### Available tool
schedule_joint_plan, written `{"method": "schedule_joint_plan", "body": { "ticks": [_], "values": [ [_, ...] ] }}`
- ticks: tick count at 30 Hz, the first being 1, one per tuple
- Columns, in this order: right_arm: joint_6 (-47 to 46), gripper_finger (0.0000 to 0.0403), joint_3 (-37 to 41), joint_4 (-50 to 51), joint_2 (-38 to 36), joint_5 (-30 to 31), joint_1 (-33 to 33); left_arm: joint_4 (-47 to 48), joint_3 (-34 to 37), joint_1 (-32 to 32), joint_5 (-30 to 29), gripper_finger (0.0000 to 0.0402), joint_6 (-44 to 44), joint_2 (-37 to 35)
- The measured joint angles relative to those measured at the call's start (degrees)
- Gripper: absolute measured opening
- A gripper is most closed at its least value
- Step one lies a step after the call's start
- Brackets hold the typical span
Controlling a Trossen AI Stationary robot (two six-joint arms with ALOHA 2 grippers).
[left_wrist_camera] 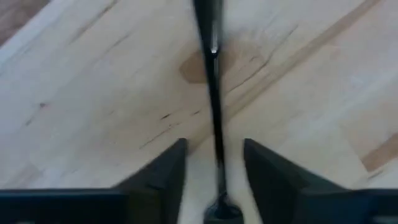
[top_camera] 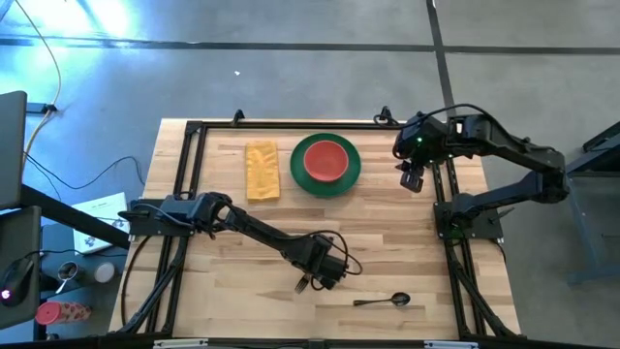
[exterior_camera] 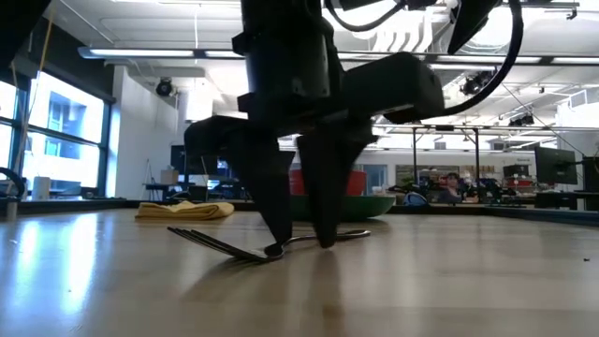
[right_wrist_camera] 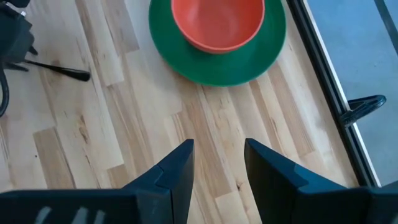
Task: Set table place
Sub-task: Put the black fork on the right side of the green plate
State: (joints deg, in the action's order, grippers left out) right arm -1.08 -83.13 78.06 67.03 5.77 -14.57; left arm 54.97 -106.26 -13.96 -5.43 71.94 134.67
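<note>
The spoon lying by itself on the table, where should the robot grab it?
Grip the dark metal spoon across its thin straight handle, coming straight down from above. It lies flat on the pale wooden table with clear space around it, so open jaws can straddle the handle; the rounded bowl end is wider.

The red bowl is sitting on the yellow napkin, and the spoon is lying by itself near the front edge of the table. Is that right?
Not quite. The red bowl sits on the green plate, not on the yellow napkin, which lies beside the plate. The high view shows this. The spoon does lie by itself near the front edge of the table.
</note>
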Motion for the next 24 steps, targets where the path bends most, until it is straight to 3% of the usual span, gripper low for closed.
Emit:
{"method": "schedule_joint_plan", "body": {
  "ticks": [3, 4, 8, 11, 14, 17, 20, 24],
  "values": [
    [-0.14, 0.0134, 0.02, 0.00, -0.36, 0.01, 0.00, 1.00, -0.30, 0.00, -0.64, 0.0035, -2.03, -0.63],
    [-0.20, 0.0134, 0.01, 0.00, -0.60, 0.01, 0.00, 1.03, -0.53, 0.00, -0.71, 0.0019, -2.73, -0.57],
    [-0.42, 0.0134, 0.02, -0.35, -1.34, 0.01, 0.00, 6.87, -3.87, 0.13, -0.97, 0.0007, -5.59, 0.00],
    [-0.40, 0.0134, 0.02, -3.04, -2.29, 0.01, 0.00, 16.83, -10.41, 0.07, -4.32, 0.0005, -7.20, 0.04],
    [-0.35, 0.0134, 0.02, -7.83, -3.38, -0.55, 0.00, 33.07, -19.75, 0.00, -10.94, 0.0004, -7.92, -0.09],
    [0.23, 0.0133, 0.02, -12.67, -3.87, -6.53, -0.02, 33.40, -26.34, -0.02, -19.18, 0.0002, -15.86, -1.60],
    [1.90, 0.0133, 0.00, -16.55, -3.01, -17.55, -0.02, 34.50, -28.98, -0.17, -24.79, 0.0002, -27.54, -4.72],
    [2.79, 0.0125, 0.00, -19.41, 0.97, -30.95, -0.42, 34.04, -26.30, 0.07, -22.59, 0.0001, -40.48, -8.09]
  ]
}}
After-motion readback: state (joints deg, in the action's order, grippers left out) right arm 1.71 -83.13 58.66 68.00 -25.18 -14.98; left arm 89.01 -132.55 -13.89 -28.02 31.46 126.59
